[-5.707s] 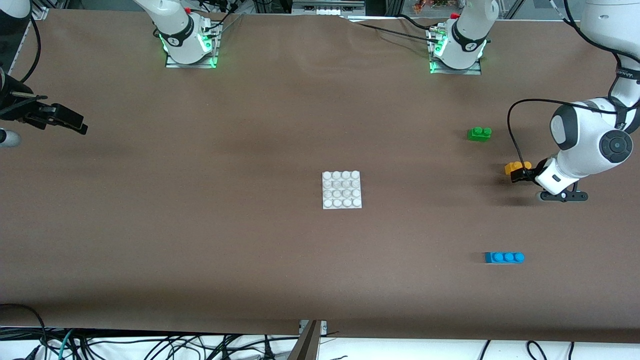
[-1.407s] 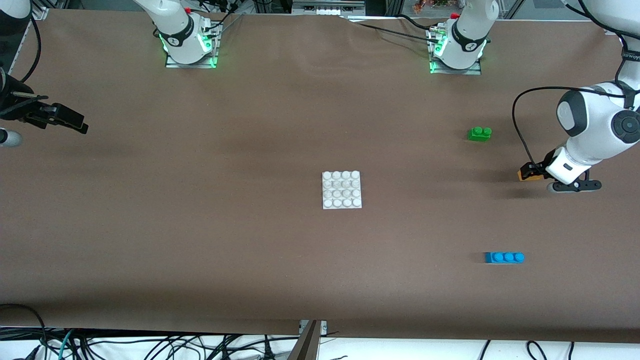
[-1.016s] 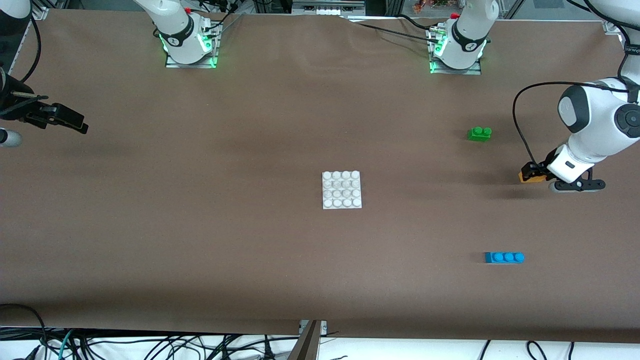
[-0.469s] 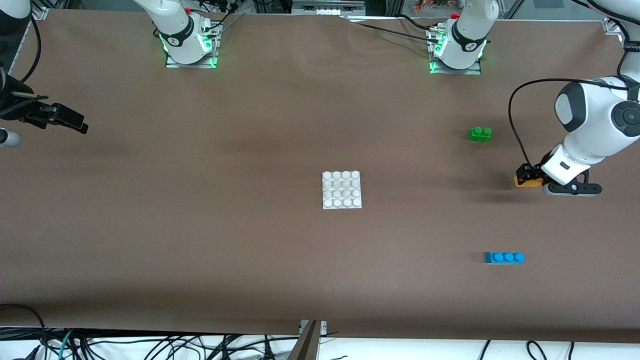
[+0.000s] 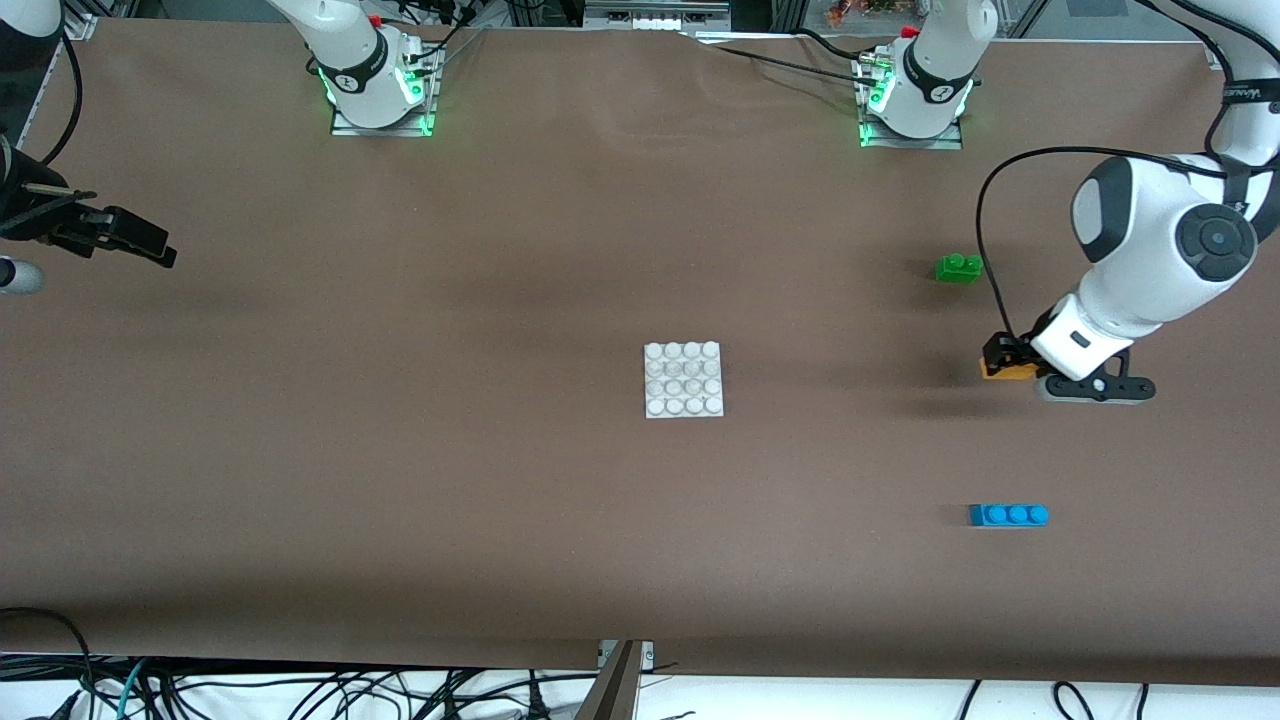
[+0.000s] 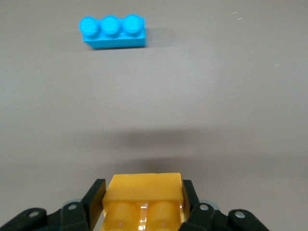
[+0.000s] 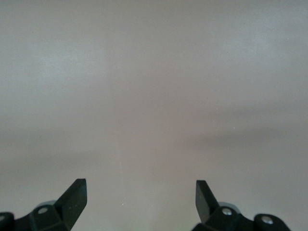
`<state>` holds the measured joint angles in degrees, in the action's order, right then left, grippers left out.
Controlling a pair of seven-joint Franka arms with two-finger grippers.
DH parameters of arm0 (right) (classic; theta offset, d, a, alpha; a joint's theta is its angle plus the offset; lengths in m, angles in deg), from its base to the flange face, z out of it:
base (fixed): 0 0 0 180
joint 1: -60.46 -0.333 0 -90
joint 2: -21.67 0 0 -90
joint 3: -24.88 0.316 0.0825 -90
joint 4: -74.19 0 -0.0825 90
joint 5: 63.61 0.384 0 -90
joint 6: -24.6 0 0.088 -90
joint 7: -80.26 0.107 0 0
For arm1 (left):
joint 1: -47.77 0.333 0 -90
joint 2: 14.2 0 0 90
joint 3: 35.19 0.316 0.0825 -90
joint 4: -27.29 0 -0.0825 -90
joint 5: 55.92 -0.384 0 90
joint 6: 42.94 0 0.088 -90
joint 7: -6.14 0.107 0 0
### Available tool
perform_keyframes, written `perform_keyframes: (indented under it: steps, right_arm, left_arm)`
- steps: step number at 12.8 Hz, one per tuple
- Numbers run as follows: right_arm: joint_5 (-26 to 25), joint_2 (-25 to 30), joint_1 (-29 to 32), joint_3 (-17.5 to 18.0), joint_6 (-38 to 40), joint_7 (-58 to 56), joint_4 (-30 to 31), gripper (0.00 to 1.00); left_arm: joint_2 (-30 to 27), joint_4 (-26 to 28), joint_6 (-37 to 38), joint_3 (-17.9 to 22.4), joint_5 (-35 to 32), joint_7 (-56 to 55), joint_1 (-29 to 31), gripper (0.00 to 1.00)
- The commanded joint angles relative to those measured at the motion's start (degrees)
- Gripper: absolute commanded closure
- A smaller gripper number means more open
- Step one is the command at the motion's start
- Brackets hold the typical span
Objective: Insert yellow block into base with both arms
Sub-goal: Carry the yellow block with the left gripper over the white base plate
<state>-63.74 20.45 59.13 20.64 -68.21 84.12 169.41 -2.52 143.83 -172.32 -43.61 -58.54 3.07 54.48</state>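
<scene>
Block [image 5: 1003, 369], light stiff slick plastic by its look, rides pinched across its sides in the left gripper [image 5: 1005, 360] at the base's [image 5: 683, 379] three o'clock, while the right gripper [image 5: 150, 248] waits, fingers wide.

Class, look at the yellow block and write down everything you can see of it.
The yellow block is a small orange-yellow brick of glossy plastic with two round studs. The left tool is shut on it, a black finger pressing each end. It hangs lifted over bare brown table toward the left arm's end, casting a shadow below, apart from the base.
</scene>
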Motion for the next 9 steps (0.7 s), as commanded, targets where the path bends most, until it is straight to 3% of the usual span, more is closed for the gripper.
perform_keyframes:
  steps: [1, 3, 6, 9]
  right_arm:
    - [0.0, 0.2, -0.1, -0.1, 0.7, 0.4, -0.2, 0.00]
    - [0.0, 0.1, -0.1, -0.1, 0.7, 0.4, -0.2, 0.00]
    - [0.0, 0.1, -0.1, -0.1, 0.7, 0.4, -0.2, 0.00]
    - [0.0, 0.1, -0.1, -0.1, 0.7, 0.4, -0.2, 0.00]
  left_arm:
    - [0.1, -0.8, 1.3, -0.5, 3.0, -3.9, -2.8, 1.00]
    - [0.5, -1.7, 2.5, -1.2, 3.1, -7.7, -5.4, 1.00]
    - [4.2, -8.6, 9.3, -1.3, 3.1, -12.0, -10.3, 1.00]
    - [8.0, -12.0, 9.5, -1.2, 7.0, -14.7, -14.7, 1.00]
